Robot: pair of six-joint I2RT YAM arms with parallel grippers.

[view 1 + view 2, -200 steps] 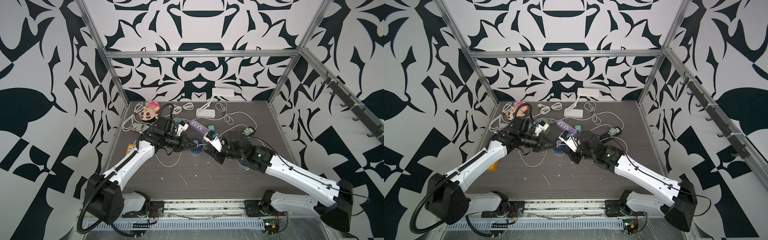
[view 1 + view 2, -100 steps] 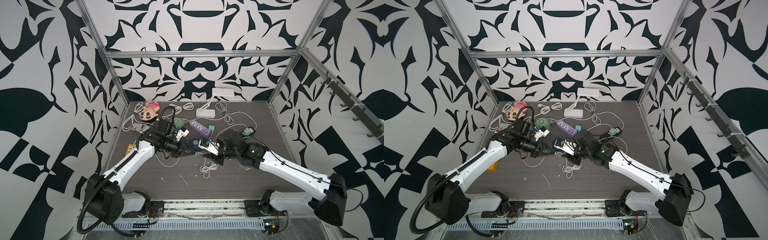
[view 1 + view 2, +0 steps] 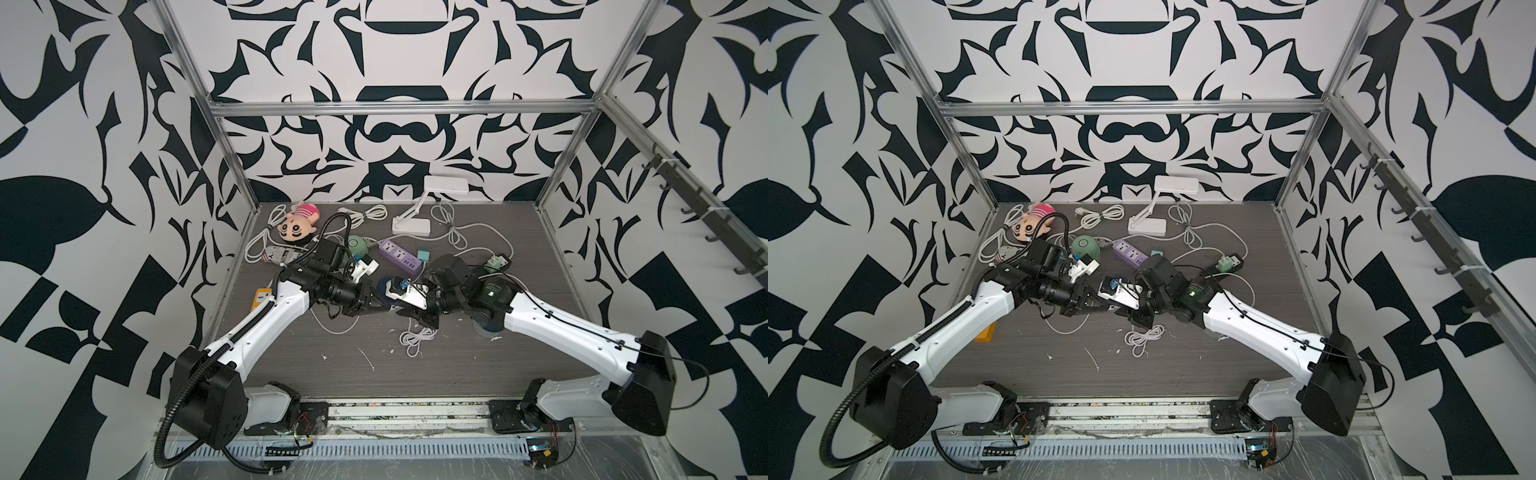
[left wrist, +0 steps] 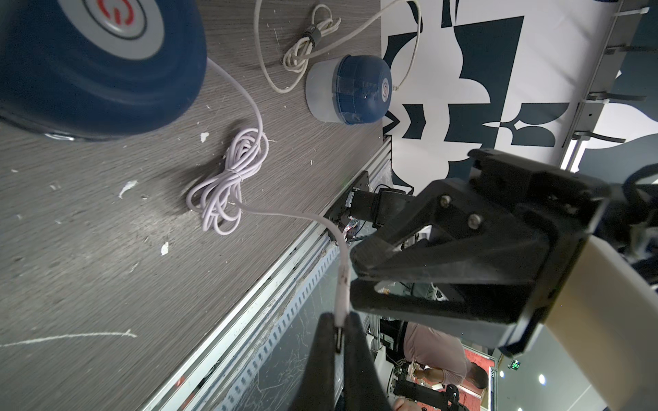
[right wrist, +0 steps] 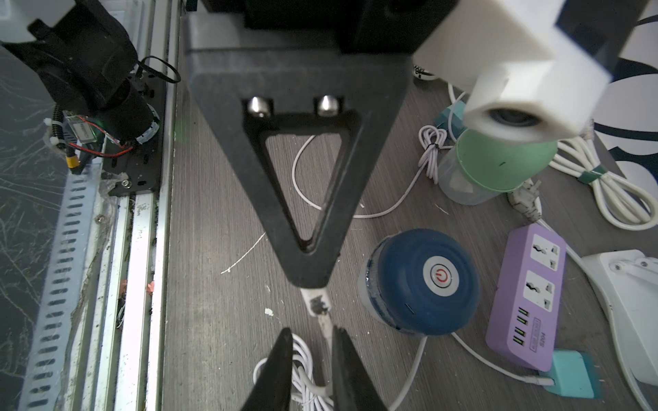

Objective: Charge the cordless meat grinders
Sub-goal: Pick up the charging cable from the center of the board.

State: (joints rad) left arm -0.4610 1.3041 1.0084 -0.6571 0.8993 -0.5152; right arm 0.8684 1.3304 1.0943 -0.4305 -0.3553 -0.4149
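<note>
My left gripper (image 4: pixel 338 338) is shut on the plug end of a white charging cable (image 4: pixel 343 281), above the table's middle (image 3: pixel 387 308). My right gripper (image 5: pixel 311 356) meets it tip to tip (image 3: pixel 405 311). Its jaws stand apart with the cable (image 5: pixel 325 327) running between them, close against one finger. The cable's bundle (image 3: pixel 413 336) lies on the table below. One navy grinder (image 5: pixel 427 281) stands just behind the grippers, and the cable leads to it. A second navy grinder (image 4: pixel 352 92) sits under the right arm. The mint green grinder (image 3: pixel 358 246) stands further back.
A purple power strip (image 3: pixel 399 257) with a teal adapter (image 5: pixel 569 373) lies behind the grinders. A white desk lamp (image 3: pixel 415 220), a plush doll (image 3: pixel 297 222) and loose white cords sit at the back. An orange strip (image 3: pixel 985 332) lies at the left edge, and a green adapter (image 3: pixel 496 262) at the right.
Both grippers have come forward and down together, and the white cable bundle now lies on the table in front of them. The right jaws have narrowed around the cable.
</note>
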